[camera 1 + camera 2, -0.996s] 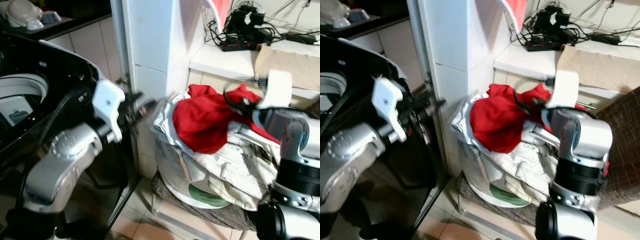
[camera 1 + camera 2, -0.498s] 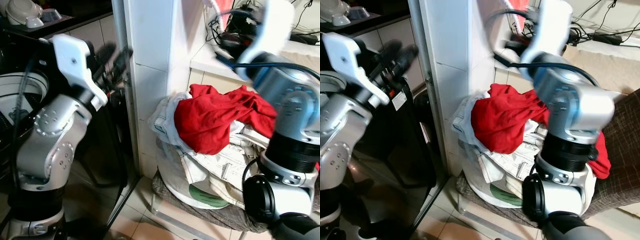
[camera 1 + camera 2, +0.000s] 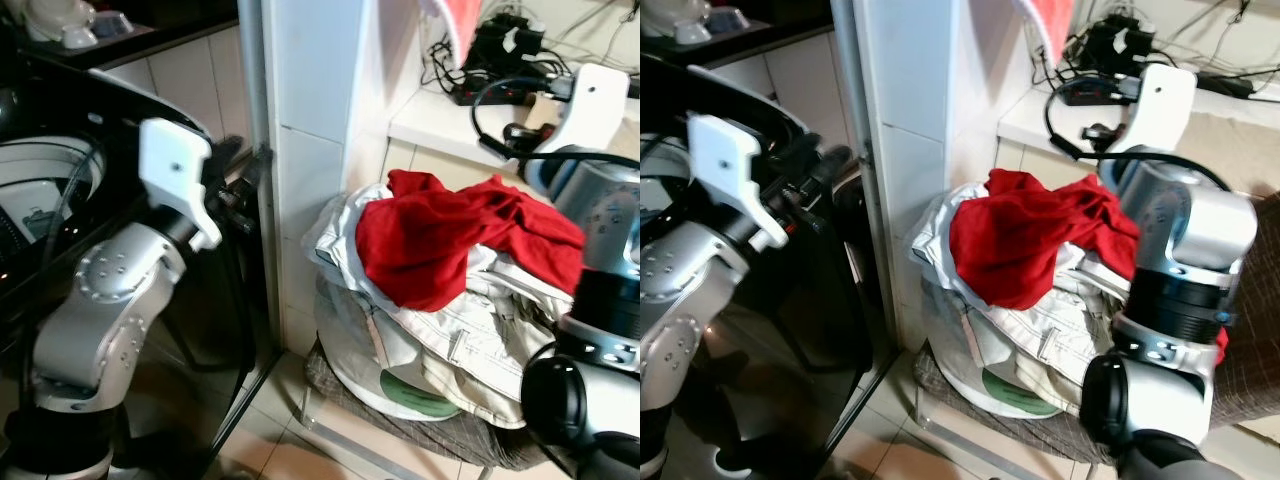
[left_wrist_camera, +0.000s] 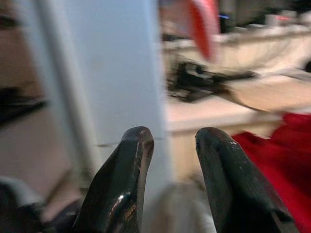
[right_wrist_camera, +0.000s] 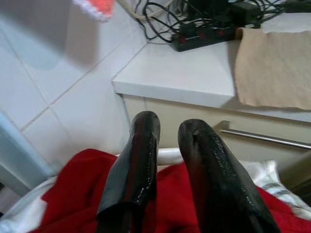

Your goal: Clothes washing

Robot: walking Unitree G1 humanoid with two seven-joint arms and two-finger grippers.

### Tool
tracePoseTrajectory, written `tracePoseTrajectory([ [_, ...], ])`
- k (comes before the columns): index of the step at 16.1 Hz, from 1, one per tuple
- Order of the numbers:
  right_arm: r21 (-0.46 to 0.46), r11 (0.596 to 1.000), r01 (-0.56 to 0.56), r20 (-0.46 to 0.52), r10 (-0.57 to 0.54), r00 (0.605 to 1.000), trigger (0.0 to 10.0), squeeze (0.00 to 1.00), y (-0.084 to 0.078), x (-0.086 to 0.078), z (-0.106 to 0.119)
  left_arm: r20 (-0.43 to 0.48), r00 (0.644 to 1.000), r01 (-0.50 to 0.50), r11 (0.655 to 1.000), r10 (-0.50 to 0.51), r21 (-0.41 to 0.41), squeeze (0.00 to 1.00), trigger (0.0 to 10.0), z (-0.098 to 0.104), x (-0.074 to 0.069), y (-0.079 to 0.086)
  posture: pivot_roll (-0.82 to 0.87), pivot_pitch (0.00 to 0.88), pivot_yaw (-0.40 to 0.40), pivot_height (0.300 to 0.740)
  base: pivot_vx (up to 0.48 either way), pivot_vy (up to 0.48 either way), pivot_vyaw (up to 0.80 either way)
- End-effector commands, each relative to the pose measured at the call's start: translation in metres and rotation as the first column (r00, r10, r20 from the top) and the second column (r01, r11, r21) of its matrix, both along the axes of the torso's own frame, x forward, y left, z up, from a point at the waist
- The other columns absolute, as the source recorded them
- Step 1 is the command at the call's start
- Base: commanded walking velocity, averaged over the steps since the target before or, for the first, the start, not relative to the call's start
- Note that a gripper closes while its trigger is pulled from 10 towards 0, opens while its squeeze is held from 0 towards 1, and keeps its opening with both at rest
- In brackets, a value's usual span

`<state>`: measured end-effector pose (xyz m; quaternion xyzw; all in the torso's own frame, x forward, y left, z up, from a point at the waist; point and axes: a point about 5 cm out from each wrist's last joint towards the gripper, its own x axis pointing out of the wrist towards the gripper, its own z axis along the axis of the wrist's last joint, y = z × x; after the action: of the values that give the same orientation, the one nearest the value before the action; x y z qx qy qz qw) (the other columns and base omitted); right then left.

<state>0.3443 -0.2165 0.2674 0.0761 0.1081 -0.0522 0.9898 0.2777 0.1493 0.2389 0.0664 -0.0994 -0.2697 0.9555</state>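
Both arms are brushed silver with rounded joint housings; the left arm (image 3: 105,320) shows small screws set in a ring on its joint cap. Each wrist carries a blocky white plate, with black cables looping beside it. The right arm (image 3: 1185,250) has black bands between segments. Each gripper has 2 glossy black fingers (image 5: 133,167)

Left gripper (image 4: 172,145) is raised, its 2 fingers seemingly parted and empty; right gripper (image 5: 167,131) likewise, gap narrower.
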Motion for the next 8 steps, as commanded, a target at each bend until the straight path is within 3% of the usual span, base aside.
tracePoseTrajectory([
  [1, 0.021, 1.000, -0.007, -0.027, 0.008, 1.000, 10.0, 1.00, -0.002, -0.002, -0.004, -0.011, 0.990, 0.142, 0.990, -0.142, 0.021, 0.00, 10.0, 0.001, -0.012, -0.014, -0.01, 0.000, -0.018, 0.740, 0.000, 0.000, 0.00],
  [2, 0.031, 1.000, 0.003, -0.047, -0.001, 0.999, 10.0, 1.00, -0.003, -0.003, -0.007, -0.042, 0.976, 0.215, 0.977, -0.214, 0.005, 0.00, 10.0, -0.002, -0.019, -0.021, -0.02, 0.000, -0.016, 0.740, 0.000, 0.000, 0.00],
  [8, 0.038, 0.999, 0.028, -0.172, -0.021, 0.985, 10.0, 1.00, -0.007, -0.013, -0.019, -0.079, 0.971, 0.226, 0.974, -0.224, 0.015, 0.00, 10.0, -0.010, -0.024, -0.020, -0.02, 0.000, -0.028, 0.740, 0.000, 0.000, 0.00],
])
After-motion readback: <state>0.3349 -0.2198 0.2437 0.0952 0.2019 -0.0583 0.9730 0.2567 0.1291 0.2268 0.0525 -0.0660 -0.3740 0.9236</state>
